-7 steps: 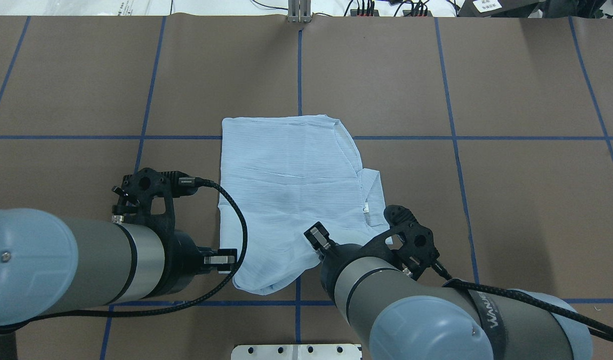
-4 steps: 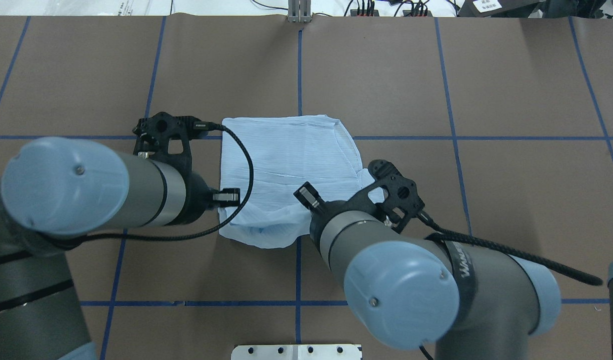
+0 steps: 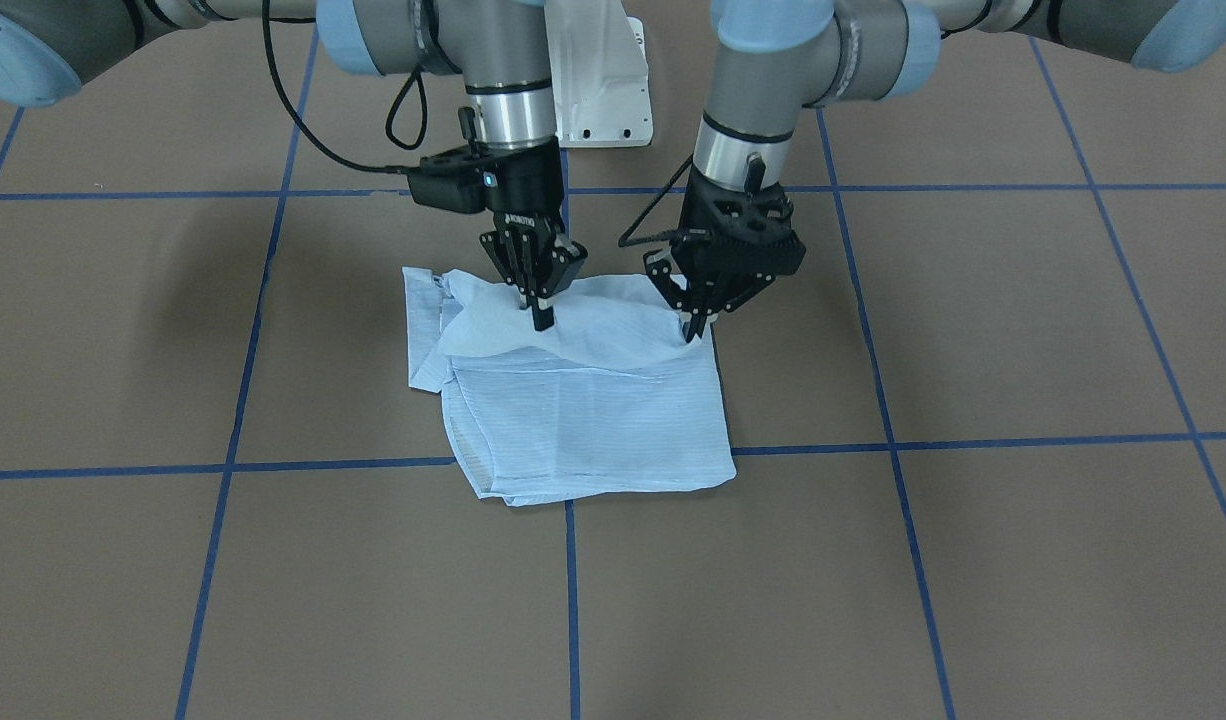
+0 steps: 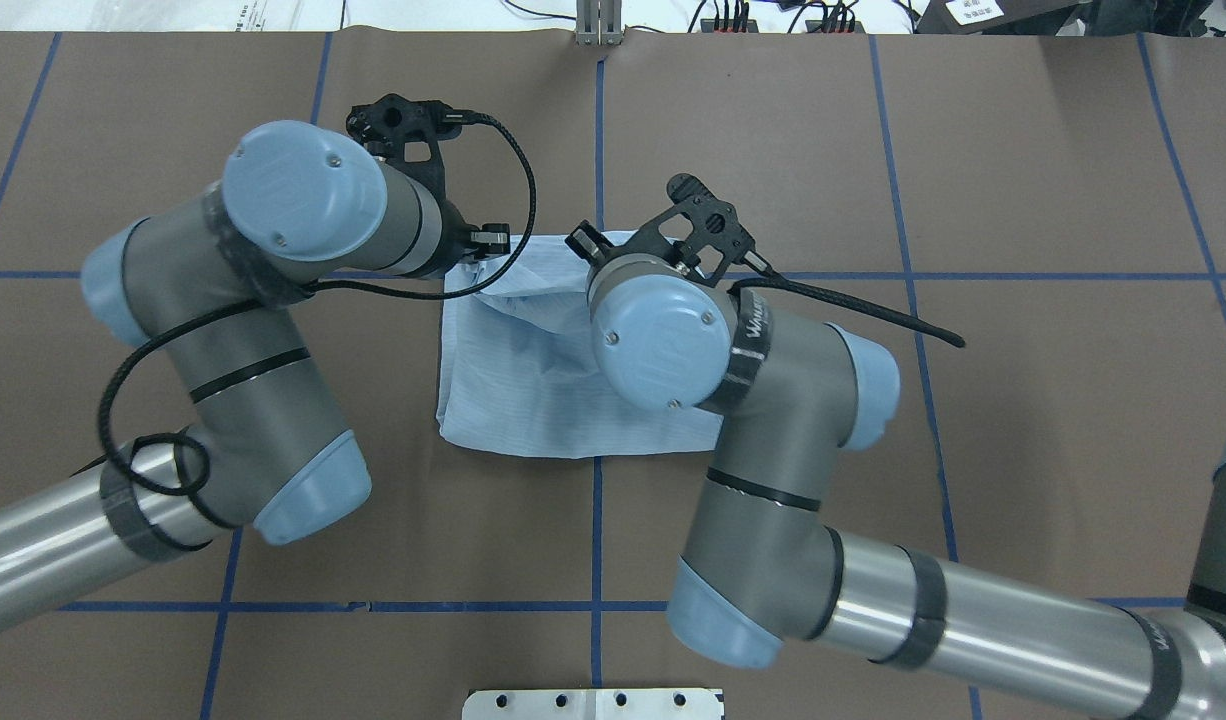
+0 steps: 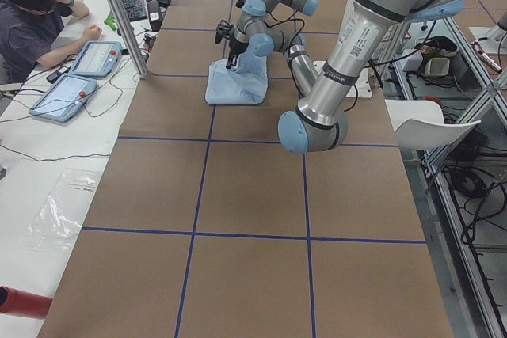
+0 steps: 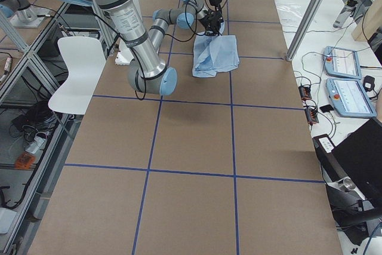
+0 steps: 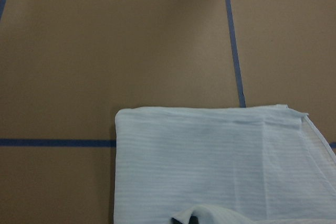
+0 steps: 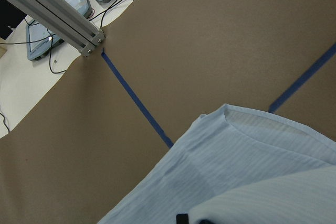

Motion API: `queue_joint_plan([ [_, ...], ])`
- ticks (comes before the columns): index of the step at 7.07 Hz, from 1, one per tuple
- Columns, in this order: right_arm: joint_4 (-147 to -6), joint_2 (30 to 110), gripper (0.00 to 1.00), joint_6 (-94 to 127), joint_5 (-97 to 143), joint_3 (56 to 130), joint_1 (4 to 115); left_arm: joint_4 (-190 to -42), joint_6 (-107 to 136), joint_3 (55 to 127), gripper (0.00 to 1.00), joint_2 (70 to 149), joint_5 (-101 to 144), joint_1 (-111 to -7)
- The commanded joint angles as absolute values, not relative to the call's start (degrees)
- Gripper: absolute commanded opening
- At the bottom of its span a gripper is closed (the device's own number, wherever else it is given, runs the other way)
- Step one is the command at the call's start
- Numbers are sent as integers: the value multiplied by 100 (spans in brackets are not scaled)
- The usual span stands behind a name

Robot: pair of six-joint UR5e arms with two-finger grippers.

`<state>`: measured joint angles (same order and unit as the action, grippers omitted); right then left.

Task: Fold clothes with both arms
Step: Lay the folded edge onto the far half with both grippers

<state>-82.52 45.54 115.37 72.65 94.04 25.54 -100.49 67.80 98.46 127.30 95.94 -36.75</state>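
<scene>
In the front-facing view, the left gripper (image 3: 694,326) pinches the shirt (image 3: 583,420) at 1 o'clock; the right gripper (image 3: 537,306) clamps raised fabric at 11 o'clock.

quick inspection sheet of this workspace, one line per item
surface: brown paper-covered table with a blue tape grid, flat
job's things: pale-blue striped shirt, partly folded, robot-side edge lifted over the rest
clutter: nothing seen
grippers: left black two-finger gripper and right black two-finger gripper both pinch the shirt's raised edge
cables: black braided left-wrist cable loops above the shirt; black braided right-wrist cable trails sideways
surroundings: seated person at a white side desk with tablets; white chair
</scene>
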Motion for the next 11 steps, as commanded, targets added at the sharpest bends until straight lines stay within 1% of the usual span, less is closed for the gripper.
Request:
queue_joint_plan([
  [1, -7150, 3808, 0, 11400, 7382, 7399, 2864, -11132, 6741, 8277, 0, 13155, 9563, -3814],
  [2, -6885, 3797, 0, 11278, 7409, 7087, 2909, -11414, 6741, 7870, 0, 13201, 9484, -3814],
  [4, -6864, 3797, 0, 11259, 7435, 6865, 2909, -11767, 6741, 7262, 0, 13289, 9343, -3806],
  [5, -6873, 3788, 0, 11250, 7444, 6838, 2900, -11873, 6741, 7147, 0, 13298, 9343, -3806],
  [9, -6794, 3779, 0, 11232, 7479, 6829, 2900, -11883, 6732, 7163, 0, 13307, 9352, -3806],
  [10, -6785, 3771, 38, 11215, 7479, 6829, 2900, -11900, 6741, 7198, 0, 13307, 9360, -3806],
  [11, -6785, 3762, 99, 10667, 7471, 6838, 2900, -12144, 6506, 7207, 98, 13254, 9360, -3806],
])
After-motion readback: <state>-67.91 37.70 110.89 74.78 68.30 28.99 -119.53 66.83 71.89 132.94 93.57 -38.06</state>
